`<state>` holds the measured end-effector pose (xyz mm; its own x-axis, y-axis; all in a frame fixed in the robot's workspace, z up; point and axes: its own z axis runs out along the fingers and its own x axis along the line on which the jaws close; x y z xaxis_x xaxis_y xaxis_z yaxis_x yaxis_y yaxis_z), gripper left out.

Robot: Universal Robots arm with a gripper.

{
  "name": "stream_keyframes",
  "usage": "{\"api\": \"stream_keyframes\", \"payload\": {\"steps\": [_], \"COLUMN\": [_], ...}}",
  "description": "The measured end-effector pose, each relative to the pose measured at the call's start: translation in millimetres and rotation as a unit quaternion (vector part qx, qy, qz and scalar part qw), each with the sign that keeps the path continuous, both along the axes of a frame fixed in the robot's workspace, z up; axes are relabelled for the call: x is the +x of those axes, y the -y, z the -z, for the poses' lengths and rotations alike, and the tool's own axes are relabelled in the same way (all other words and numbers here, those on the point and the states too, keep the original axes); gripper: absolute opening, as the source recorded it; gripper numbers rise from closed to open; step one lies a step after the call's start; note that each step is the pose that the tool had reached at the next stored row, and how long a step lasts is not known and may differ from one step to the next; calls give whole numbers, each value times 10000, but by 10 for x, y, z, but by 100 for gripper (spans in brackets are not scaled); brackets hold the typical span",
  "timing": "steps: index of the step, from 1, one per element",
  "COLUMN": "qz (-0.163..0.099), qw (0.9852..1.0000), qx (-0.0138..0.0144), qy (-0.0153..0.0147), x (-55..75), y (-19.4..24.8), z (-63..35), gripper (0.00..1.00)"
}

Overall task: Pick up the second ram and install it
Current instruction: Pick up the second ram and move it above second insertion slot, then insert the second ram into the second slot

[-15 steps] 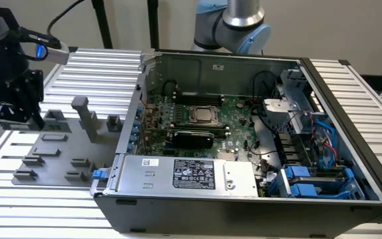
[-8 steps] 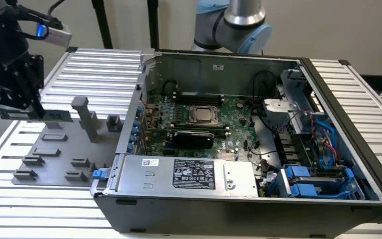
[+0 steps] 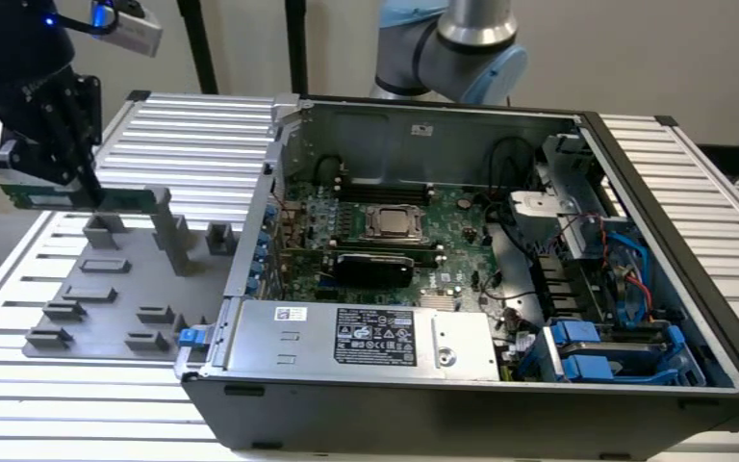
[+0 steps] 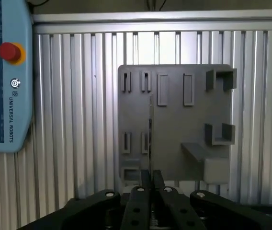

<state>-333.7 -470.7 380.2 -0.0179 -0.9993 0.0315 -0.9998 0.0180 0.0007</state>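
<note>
The second ram (image 3: pixel 81 198), a thin green board, hangs level above the grey holder plate (image 3: pixel 113 318) at the exterior view's left. My gripper (image 3: pixel 51 183) is shut on it from above. In the wrist view the ram (image 4: pixel 150 129) appears edge-on as a thin dark line running out from my gripper (image 4: pixel 150 184), over the holder plate (image 4: pixel 174 124). The stick is clear of the holder blocks beneath it. The open computer case (image 3: pixel 472 385) lies to the exterior view's right, with the motherboard (image 3: pixel 453 217) and its black memory slots (image 3: pixel 376 189) beyond the CPU socket (image 3: pixel 395 223).
Grey upright holder blocks (image 3: pixel 170 231) rise from the plate just below the ram. The case's left wall (image 3: pixel 267 192) stands between plate and motherboard. A power supply (image 3: pixel 357 337) and blue drive bays (image 3: pixel 600 351) fill the case front. A teach pendant (image 4: pixel 6 76) lies on the ribbed table.
</note>
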Motion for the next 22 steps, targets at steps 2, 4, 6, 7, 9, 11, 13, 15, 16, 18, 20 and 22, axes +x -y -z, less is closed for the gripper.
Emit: {"api": "stream_keyframes", "payload": {"steps": [2,4,6,7,9,11,13,15,16,18,20,22], "qz": [-1,-1,-1,-1,-1,-1,-1,-1,-1,-1,-1,-2], "qw": [10000,10000,10000,9999,9999,9999,9998,9997,9997,9997,9997,9997], "qx": [21,45,85,103,136,167,196,222,231,233,235,241], "qy": [0,4,13,17,27,38,48,55,57,58,57,57], "x": [62,100,132,148,178,204,233,266,287,347,419,490], "y": [-2,-10,-20,-25,-37,-51,-66,-81,-88,-97,-104,-115], "z": [-42,-58,-65,-69,-74,-80,-83,-86,-87,-88,-88,-88], "gripper": [0,0,0,0,0,0,0,0,0,0,0,0]}}
